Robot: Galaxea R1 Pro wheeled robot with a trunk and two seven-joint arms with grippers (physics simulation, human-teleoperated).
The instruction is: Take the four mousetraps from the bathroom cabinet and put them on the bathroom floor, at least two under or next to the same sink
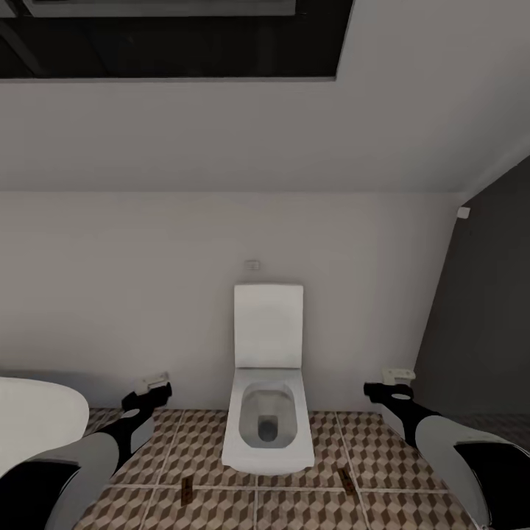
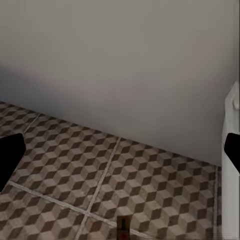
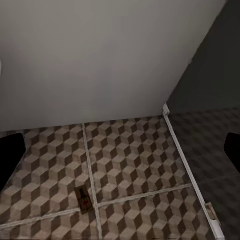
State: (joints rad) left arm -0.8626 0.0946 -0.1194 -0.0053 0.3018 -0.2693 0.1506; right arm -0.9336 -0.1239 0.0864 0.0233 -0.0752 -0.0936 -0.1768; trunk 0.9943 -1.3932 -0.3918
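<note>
Two mousetraps [image 1: 186,491] [image 1: 345,480] on cube-patterned bathroom floor [image 1: 412,456], flanking white toilet [image 1: 267,412]

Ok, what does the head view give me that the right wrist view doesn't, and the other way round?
Head view alone: the toilet with its lid up, the white sink edge, both grippers, left and right, and a second mousetrap on the tiles left of the toilet.

Right wrist view alone: the white threshold strip where the patterned tiles meet a darker floor, with a small pale object beside it that I cannot identify.

Both: the cube-pattern floor, the plain wall, and the mousetrap right of the toilet.
</note>
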